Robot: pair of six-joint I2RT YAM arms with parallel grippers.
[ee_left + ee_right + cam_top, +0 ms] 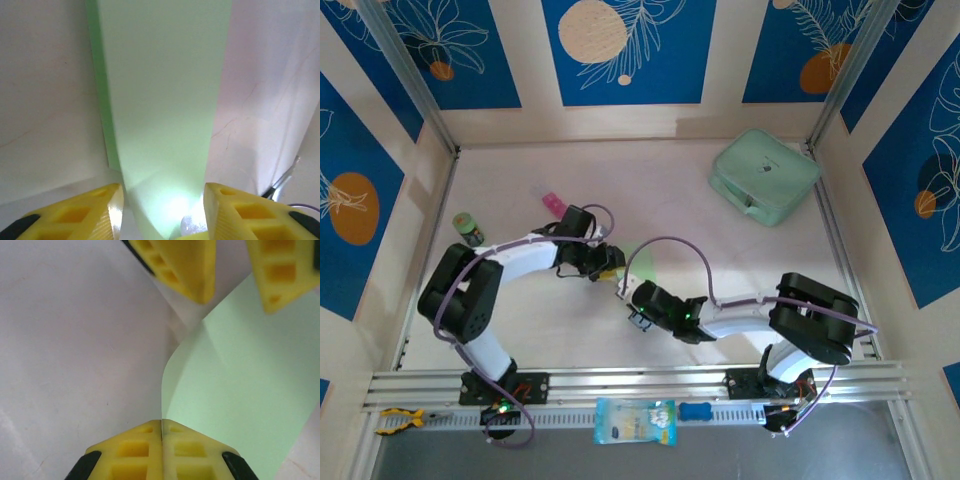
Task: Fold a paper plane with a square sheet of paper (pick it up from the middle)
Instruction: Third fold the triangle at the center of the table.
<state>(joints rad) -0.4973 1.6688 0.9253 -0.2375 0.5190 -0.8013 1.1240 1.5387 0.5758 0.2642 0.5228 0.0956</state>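
The fold is partway done, in a creasing or re-gripping step. The work sits at the middle of the counter [75,340], where the two arms meet nose to nose.

The right tool [161,432] is fully closed, its two yellow tips pressed together. A thin edge of the sheet of paper [240,380] is pinched in the seam between them. From that pinch the pale-green sheet curls up and away to the tool's front right. There it flattens out toward the opposite arm.

The left tool [162,202] stands partly open with nothing in its grip. A long, narrow pale-green run of the sheet stretches straight ahead from the gap between its tips. A darker green layer shows along the left edge of that run, so the sheet looks already doubled over there. Whether either tip brushes the paper cannot be told.

Next, the left tool probably needs to close on the fold line or press along it. The right tool would meanwhile keep its corner pinned. The paper is thin and light, so a sideways tug could skew the crease or slip the pinched edge.
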